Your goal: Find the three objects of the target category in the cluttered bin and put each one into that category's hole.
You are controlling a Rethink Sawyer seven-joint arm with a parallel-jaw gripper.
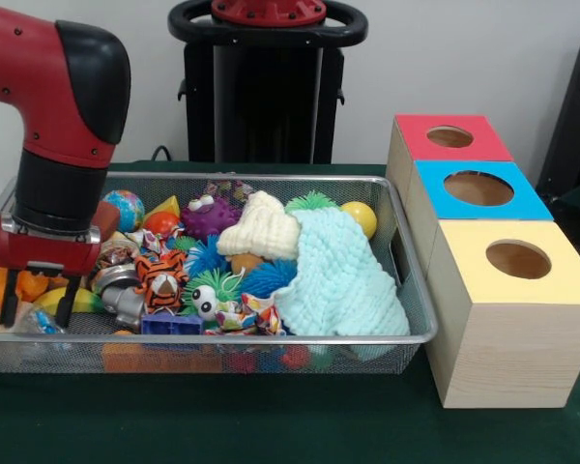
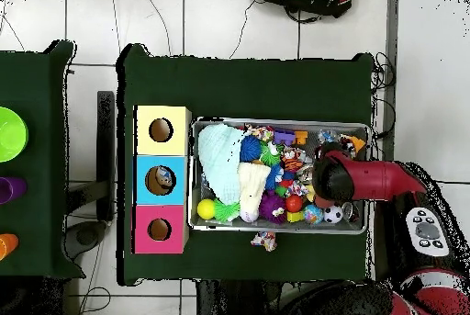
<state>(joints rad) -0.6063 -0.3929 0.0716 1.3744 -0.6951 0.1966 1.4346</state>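
The wire-mesh bin (image 1: 420,333) lies on the green table, full of toys. My gripper (image 1: 39,302) hangs open and empty over the bin's left end, its black fingers (image 1: 10,300) just above the clutter. A small clear bottle with blue on it (image 1: 41,324) lies right below the gripper at the bin's near left corner; it also shows in the overhead view (image 2: 328,136). The blue-topped box's hole (image 1: 478,188) is to the right of the bin. In the overhead view something with blue on it shows inside this hole (image 2: 161,180). There the arm (image 2: 332,179) hides the gripper.
The red-topped box (image 1: 451,137) and the yellow-topped box (image 1: 518,259) flank the blue one. An aqua knit cloth (image 1: 338,275), a cream knit hat (image 1: 261,230), a tiger toy (image 1: 160,275), balls and a metal piece fill the bin. A wrapper (image 2: 264,241) lies on the table outside it.
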